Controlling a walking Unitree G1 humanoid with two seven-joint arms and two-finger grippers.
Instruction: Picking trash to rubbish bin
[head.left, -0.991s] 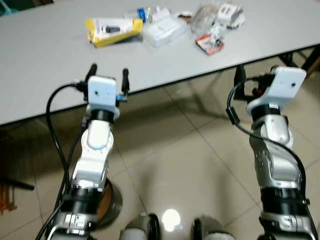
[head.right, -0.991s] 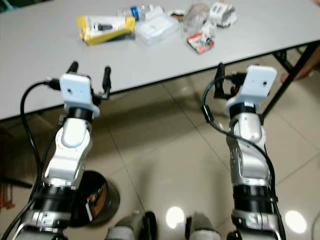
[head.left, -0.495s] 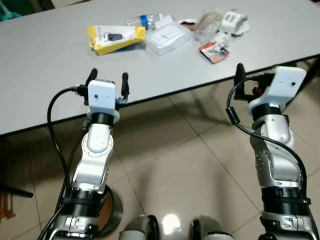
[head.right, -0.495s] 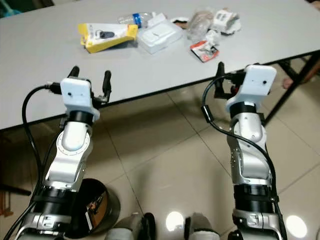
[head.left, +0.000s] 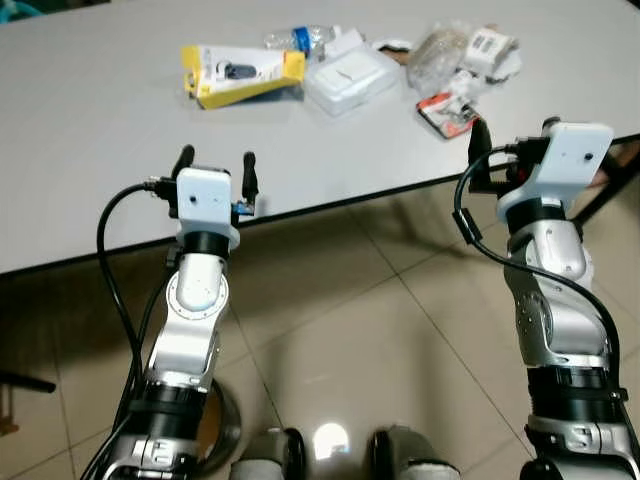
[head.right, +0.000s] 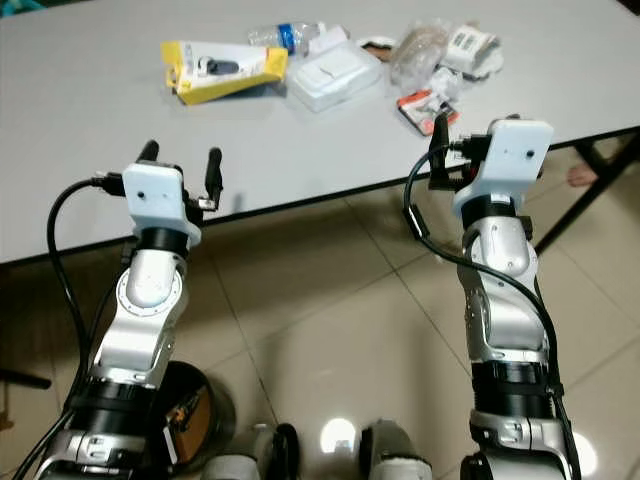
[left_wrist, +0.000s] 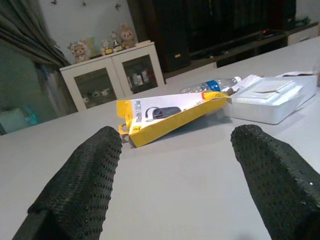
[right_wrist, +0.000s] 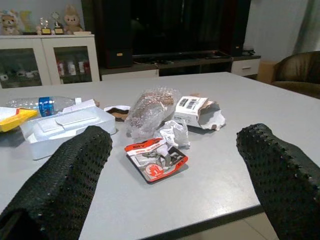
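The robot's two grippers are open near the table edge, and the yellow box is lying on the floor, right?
Not quite. The yellow box lies on the grey table, next to the white plastic container, not on the floor; the left eye view shows it. The left gripper and right gripper are indeed open near the table edge.

On the pale grey desk (head.left: 90, 150) lie a yellow-and-white box (head.left: 243, 73), a translucent white container (head.left: 357, 86), a blue-labelled clear bottle (head.left: 300, 38) and a red-and-white packet (head.left: 447, 109).

Small print (too blurred to read) marks the yellow box (left_wrist: 172, 115).
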